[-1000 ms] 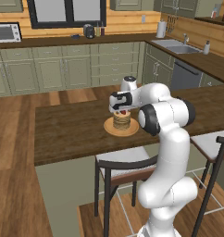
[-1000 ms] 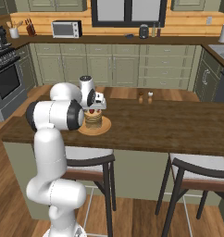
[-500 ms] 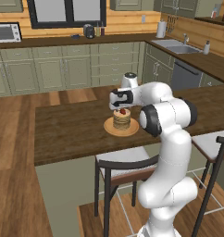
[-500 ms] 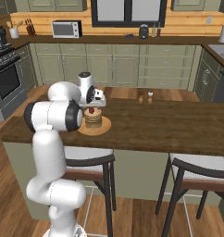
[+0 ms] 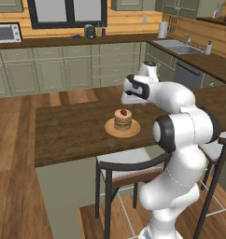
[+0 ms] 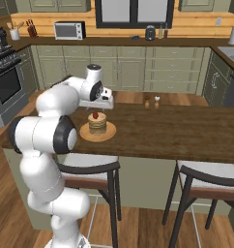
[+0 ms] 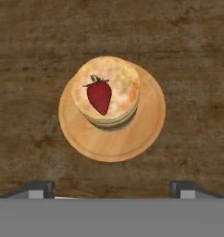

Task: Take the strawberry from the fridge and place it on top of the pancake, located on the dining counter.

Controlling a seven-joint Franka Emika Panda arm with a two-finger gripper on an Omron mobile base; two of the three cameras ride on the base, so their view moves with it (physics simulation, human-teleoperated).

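Observation:
The strawberry (image 7: 100, 96) lies free on top of the pancake (image 7: 119, 77), a short tan stack on a round orange-tan plate (image 7: 146, 132). The plate stands on the dark wood dining counter (image 7: 192, 51). My gripper (image 7: 111, 189) hangs above and off to one side of the stack, open, with nothing between its fingertips (image 7: 40, 187). From the base, the strawberry (image 5: 123, 112) (image 6: 95, 116) shows as a red dot on the pancake (image 5: 123, 121) (image 6: 97, 124), below the raised gripper (image 5: 128, 102) (image 6: 101, 107). The fridge is out of view.
Two small shakers (image 6: 152, 101) stand on the dining counter (image 6: 186, 131) to the right of the plate. Dark-framed stools (image 6: 90, 174) (image 6: 211, 189) sit at the near edge. Sage cabinets line the back wall, and a sink is in the counter along the right side.
The jaws spread wide and the hand rose off the pancake. The strawberry stays on top of the stack.

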